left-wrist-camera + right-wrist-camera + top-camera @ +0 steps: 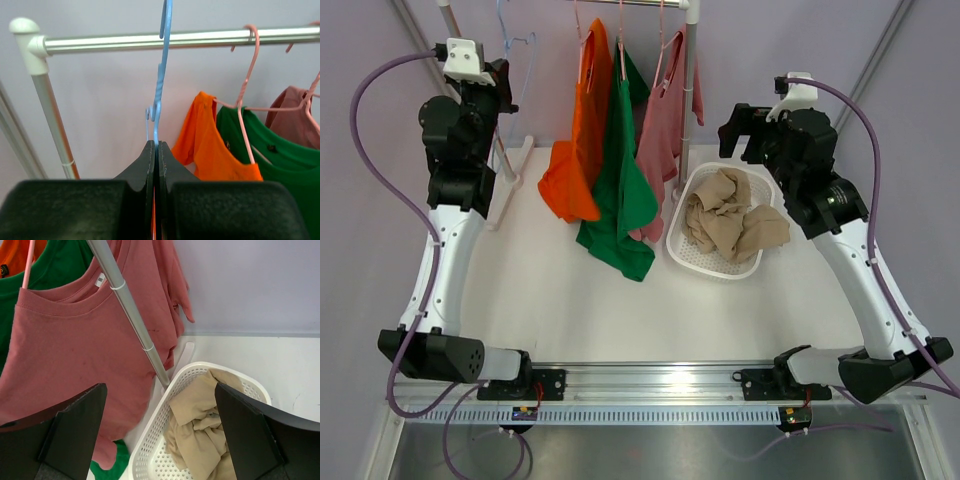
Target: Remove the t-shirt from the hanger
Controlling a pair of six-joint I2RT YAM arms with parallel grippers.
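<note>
**While three t-shirts hang on the rail (125, 42), my left claw (156, 147) pinches a bare blue hanger (161, 75)**

A white table (570, 320) lies below. At its far edge the orange t-shirt (582, 150), green t-shirt (620, 190) and pink t-shirt (70, 355) hang side by side, each on a pink hanger (245, 100). Just right of them sits a white basket (692, 262) holding crumpled beige cloth (730, 215). My left fingers are pressed together on the blue hanger, hooked left of the shirts. My right claw (160, 385) is spread wide, empty, near the pink t-shirt.

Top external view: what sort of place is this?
Probably a lab bench staged as a laundry corner: silver metal clothes rail with bright hung t-shirts, white perforated plastic basket of beige cloth.
</note>
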